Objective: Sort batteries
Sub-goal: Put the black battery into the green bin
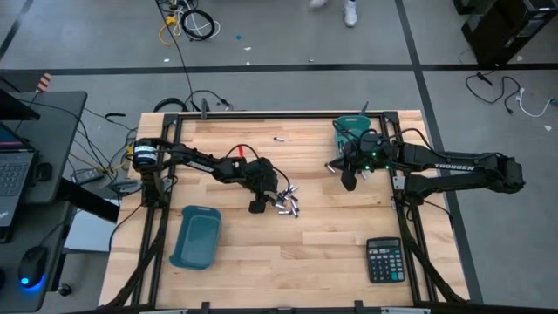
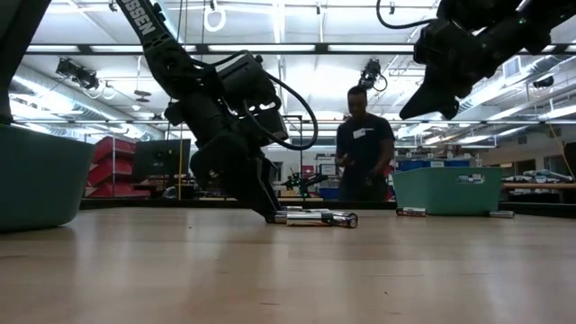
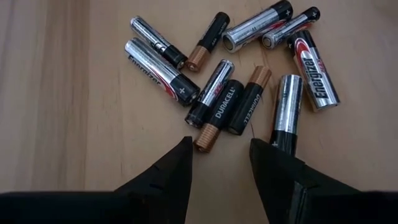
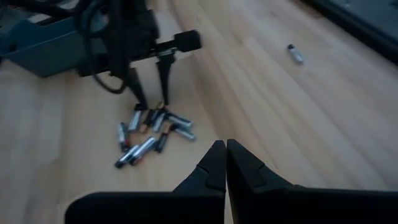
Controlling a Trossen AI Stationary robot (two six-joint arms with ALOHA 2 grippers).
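A pile of several batteries [image 3: 236, 93], silver and black, some with copper ends, lies flat on the wooden table [image 1: 331, 235] near its middle [image 1: 286, 207]. My left gripper [image 3: 221, 149] is open and slants down at the pile's near-left side. Its fingertips are low over the table, on either side of the copper end of a black Duracell battery [image 3: 208, 135]. My right gripper [image 4: 225, 149] is shut and holds nothing. It hangs well above the table at the far right [image 1: 349, 179]. One battery [image 1: 279, 139] lies alone near the far edge. My left gripper has one finger [image 3: 273, 162] over the black end of a silver battery [image 3: 287, 106]. Whether it touches that battery, I cannot tell. The other finger [image 3: 180, 158] stands just clear of the Duracell battery's copper end.
A teal bin [image 1: 196, 235] sits at the near left, and a second teal bin [image 1: 353, 131] at the far right under my right arm. A black calculator [image 1: 384, 259] lies at the near right. A person [image 2: 363, 148] stands in the room beyond the table.
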